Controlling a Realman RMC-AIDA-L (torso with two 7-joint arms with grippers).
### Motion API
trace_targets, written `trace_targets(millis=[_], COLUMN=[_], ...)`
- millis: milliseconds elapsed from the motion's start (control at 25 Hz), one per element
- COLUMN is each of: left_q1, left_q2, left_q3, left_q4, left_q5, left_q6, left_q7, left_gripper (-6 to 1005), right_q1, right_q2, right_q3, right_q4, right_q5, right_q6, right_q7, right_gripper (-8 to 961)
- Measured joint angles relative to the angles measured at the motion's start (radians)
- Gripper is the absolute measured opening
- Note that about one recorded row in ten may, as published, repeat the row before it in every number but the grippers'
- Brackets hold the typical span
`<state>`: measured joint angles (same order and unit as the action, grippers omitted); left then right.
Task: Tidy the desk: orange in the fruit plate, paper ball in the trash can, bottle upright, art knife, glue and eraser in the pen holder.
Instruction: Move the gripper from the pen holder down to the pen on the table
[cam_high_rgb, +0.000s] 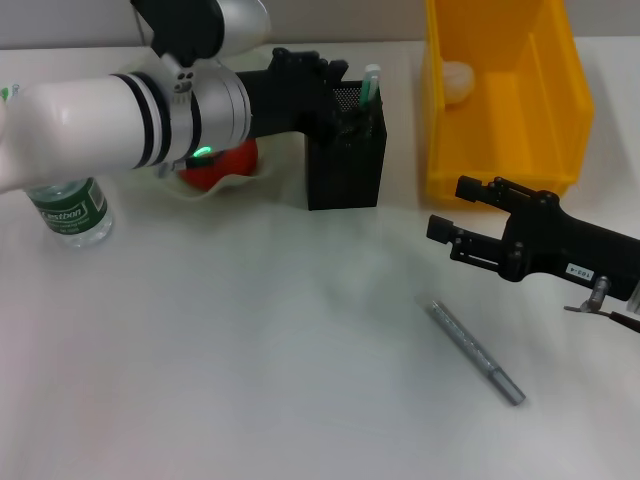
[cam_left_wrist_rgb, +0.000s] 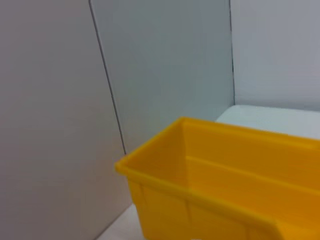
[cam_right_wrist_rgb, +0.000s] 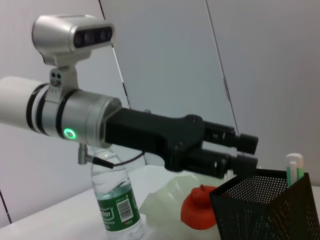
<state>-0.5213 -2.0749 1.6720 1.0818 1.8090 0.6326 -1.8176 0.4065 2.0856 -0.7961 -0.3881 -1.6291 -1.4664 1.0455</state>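
My left gripper (cam_high_rgb: 338, 80) hangs just above the black mesh pen holder (cam_high_rgb: 345, 160), its fingers well apart with nothing seen between them; the right wrist view shows it (cam_right_wrist_rgb: 250, 152) over the holder's rim (cam_right_wrist_rgb: 265, 210). A green and white glue stick (cam_high_rgb: 372, 82) stands in the holder. The orange (cam_high_rgb: 215, 165) lies in the pale green fruit plate (cam_high_rgb: 200, 192). The bottle (cam_high_rgb: 70, 210) stands upright at the left. The paper ball (cam_high_rgb: 458, 82) lies in the yellow trash can (cam_high_rgb: 505, 95). The grey art knife (cam_high_rgb: 477, 350) lies on the table. My right gripper (cam_high_rgb: 452, 208) is open and empty, just beyond the knife. The eraser is hidden.
The left forearm (cam_high_rgb: 120, 120) stretches across the fruit plate and hides part of it. The trash can fills the far right and also shows in the left wrist view (cam_left_wrist_rgb: 225, 185). White walls stand behind the desk.
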Motion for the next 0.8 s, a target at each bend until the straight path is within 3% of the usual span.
trace_targets(millis=[120, 280, 320, 360, 520, 560, 680, 720, 800], left_q1=[0.044, 0.056, 0.103, 0.111, 0.116, 0.129, 0.13, 0.135, 0.137], left_q2=[0.004, 0.004, 0.004, 0.004, 0.004, 0.005, 0.005, 0.006, 0.006], left_q3=[-0.009, -0.014, -0.06, -0.076, -0.089, -0.197, -0.233, -0.336, -0.36], left_q4=[0.075, 0.094, 0.163, 0.169, 0.172, 0.139, 0.114, 0.003, -0.037], left_q5=[-0.047, -0.057, -0.125, -0.147, -0.164, -0.268, -0.3, -0.42, -0.446], left_q6=[0.057, 0.078, 0.216, 0.252, 0.28, 0.5, 0.577, 0.802, 0.861], left_q7=[0.021, 0.029, 0.089, 0.106, 0.119, 0.175, 0.196, 0.32, 0.365], left_gripper=[576, 579, 580, 581, 584, 609, 678, 696, 731], right_q1=[0.0, 0.002, 0.003, 0.003, 0.004, 0.004, 0.005, 0.005, 0.004], right_q2=[0.0, 0.0, -0.001, -0.001, -0.001, -0.001, -0.001, -0.001, -0.001], right_q3=[0.0, 0.0, 0.0, 0.0, 0.0, 0.0, 0.0, 0.0, 0.0], right_q4=[0.0, 0.0, 0.0, 0.0, 0.0, 0.0, 0.0, 0.0, 0.0], right_q5=[0.0, 0.0, 0.0, 0.0, 0.0, 0.0, 0.0, 0.0, 0.0], right_q6=[0.0, 0.0, 0.0, 0.0, 0.0, 0.0, 0.0, -0.002, -0.003], right_q7=[0.0, -0.001, -0.004, -0.004, -0.013, -0.013, -0.013, -0.013, -0.013], right_gripper=[760, 759, 759, 759, 759, 759, 759, 760, 760])
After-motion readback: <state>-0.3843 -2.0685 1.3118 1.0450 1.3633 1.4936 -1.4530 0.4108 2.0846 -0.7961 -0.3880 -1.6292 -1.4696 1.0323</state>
